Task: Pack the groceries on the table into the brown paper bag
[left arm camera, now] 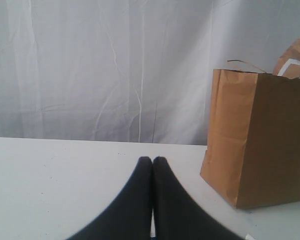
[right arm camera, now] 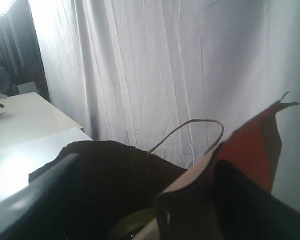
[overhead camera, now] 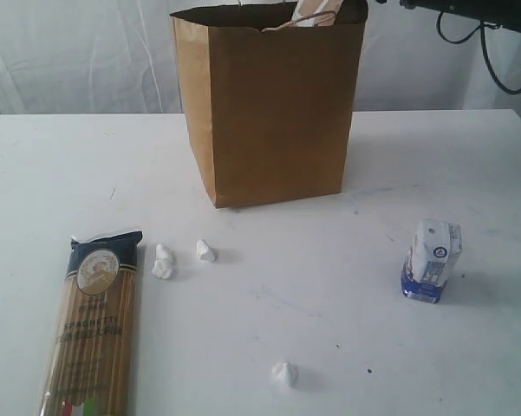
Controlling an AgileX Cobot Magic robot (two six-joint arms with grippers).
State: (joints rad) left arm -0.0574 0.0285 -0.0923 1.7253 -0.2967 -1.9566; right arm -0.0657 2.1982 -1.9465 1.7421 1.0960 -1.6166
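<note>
The brown paper bag stands upright at the back middle of the table. It also shows in the left wrist view. The orange-labelled brown pouch pokes out of its top. My right gripper hangs over the bag's mouth, open. The pouch leans on one finger, and the other finger stands well apart from it. A rounded olive thing lies deep in the bag. The spaghetti packet lies front left and the small white-blue carton stands right. My left gripper is shut and empty, well above the table.
Three crumpled white scraps lie on the table: two by the spaghetti and one near the front. A white curtain closes off the back. Black cables hang at the top right.
</note>
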